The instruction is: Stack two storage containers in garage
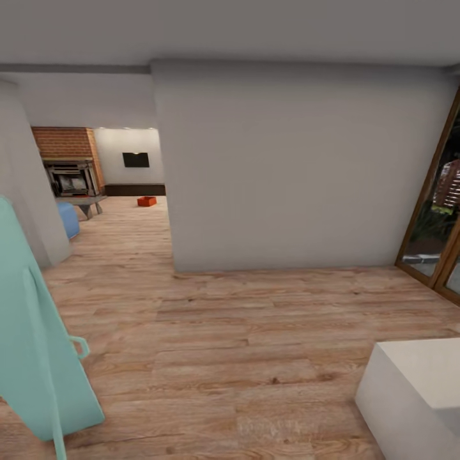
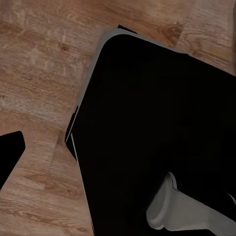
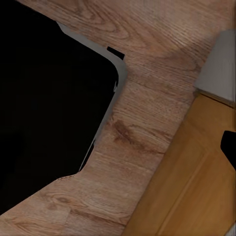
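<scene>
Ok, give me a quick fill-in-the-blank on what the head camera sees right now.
1. The orange bin sits on the ____ floor of the far room.
2. The fireplace is set in a wall of red ____.
3. The tall leaning object at near left is coloured ____.
4. The glass door stands at the ____ edge of the view.

Missing words: wood; brick; turquoise; right

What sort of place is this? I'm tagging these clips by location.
Probably a home's hallway opening onto a living room: wood plank floor, a brick fireplace through the doorway, and a wood-framed glass door.
</scene>
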Controlling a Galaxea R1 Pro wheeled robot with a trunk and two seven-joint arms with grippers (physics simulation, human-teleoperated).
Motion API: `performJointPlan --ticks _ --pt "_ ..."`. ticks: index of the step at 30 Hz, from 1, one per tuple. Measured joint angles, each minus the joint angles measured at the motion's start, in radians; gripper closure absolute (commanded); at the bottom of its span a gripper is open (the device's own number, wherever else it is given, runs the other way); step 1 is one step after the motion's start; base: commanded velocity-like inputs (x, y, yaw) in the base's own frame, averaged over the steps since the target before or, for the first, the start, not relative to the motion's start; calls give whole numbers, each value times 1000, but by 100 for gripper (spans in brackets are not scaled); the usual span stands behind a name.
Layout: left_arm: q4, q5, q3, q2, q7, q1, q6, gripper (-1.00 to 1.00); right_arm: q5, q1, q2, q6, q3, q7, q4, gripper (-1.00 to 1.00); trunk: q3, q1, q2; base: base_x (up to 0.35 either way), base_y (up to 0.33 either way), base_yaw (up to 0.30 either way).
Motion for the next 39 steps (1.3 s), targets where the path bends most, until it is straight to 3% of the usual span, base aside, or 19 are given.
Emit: performJointPlan --ticks 20,39 --pt "0 -1 0 -1 0 0 -4 -100 -4 0 -2 -3 -5 0 -1 -100 0 0 0 323 0 5" --pt "0 -1 0 -3 0 0 -4 -100 -4 0 -3 -5 -5 -1 -1 -100 0 0 0 323 0 223"
